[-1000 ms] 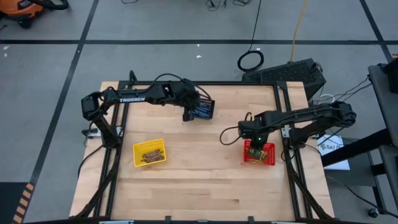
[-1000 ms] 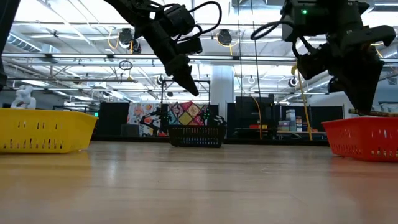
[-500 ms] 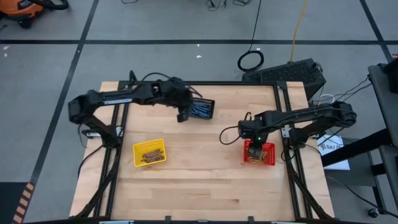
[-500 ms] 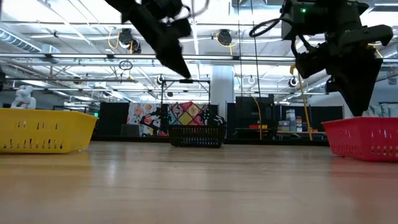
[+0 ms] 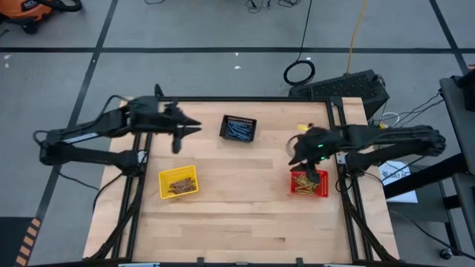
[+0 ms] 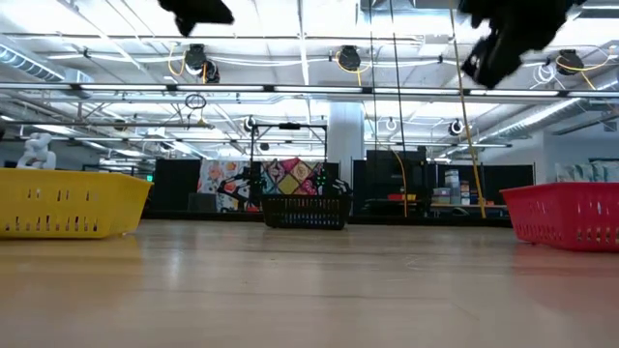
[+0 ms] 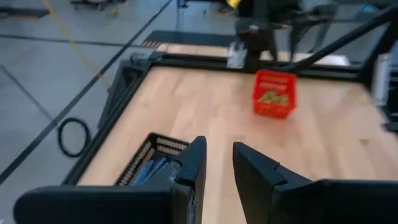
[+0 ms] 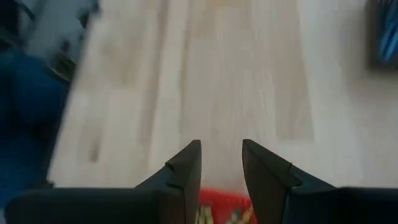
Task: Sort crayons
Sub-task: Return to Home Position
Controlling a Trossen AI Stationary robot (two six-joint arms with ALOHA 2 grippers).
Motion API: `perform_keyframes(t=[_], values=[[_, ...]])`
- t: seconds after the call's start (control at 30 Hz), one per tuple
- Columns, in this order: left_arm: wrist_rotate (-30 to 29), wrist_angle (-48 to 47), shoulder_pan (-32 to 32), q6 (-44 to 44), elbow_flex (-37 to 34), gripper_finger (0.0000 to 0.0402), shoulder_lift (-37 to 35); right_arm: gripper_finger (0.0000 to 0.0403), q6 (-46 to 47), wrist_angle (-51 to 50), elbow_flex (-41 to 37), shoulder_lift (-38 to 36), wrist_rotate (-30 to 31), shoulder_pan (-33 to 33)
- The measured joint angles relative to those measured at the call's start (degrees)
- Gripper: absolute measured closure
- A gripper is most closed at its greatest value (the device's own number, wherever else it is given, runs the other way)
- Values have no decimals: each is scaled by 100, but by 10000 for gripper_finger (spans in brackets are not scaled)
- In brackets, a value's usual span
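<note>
The crayons lie sorted in three mesh baskets: blue ones in the black basket (image 5: pixel 238 128), tan-brown ones in the yellow basket (image 5: pixel 179 182), olive-yellow ones in the red basket (image 5: pixel 309 182). My left gripper (image 5: pixel 189 130) stands open and empty, high over the table's far left part, left of the black basket (image 7: pixel 155 163). My right gripper (image 5: pixel 296 155) hangs open and empty above the far left corner of the red basket (image 8: pixel 224 210). In the low view only dark parts of both arms show at the top edge.
Bare wooden table lies between the three baskets and along the near edge. A black metal frame (image 5: pixel 338 148) borders the table. In the low view the yellow basket (image 6: pixel 68 201), black basket (image 6: pixel 307 210) and red basket (image 6: pixel 571 213) all stand on the table.
My left gripper has drawn back from over the black basket toward the table's left edge and has risen, tipping nearer to level. My right gripper has lifted up out of the red basket and tipped up toward the far left.
</note>
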Motion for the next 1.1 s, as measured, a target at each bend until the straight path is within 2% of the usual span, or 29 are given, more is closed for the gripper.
perform_keyframes(t=[0.17, 0.27, 0.37, 0.53, 0.77, 1.1], values=[[-1, -86, -432, -131, -331, 318, -870, 300, -51, 58, 2, -1112, 9, 0], [2, -94, -716, -157, -605, 318, -1378, 300, 237, 6, 2, -1709, 9, 0], [-32, -68, -923, -282, -906, 318, -1908, 300, 445, 76, 2, -2189, 9, 0], [-33, 108, -1114, -500, -1582, 318, -2828, 300, 225, 222, -59, -2858, 24, 0], [-22, 760, -1285, -587, -2649, 318, -3881, 300, 33, 1446, -1102, -3778, 321, 0], [-80, 1211, -1314, -584, -3646, 318, -4746, 300, 78, 3386, -3083, -4764, 322, 0]])
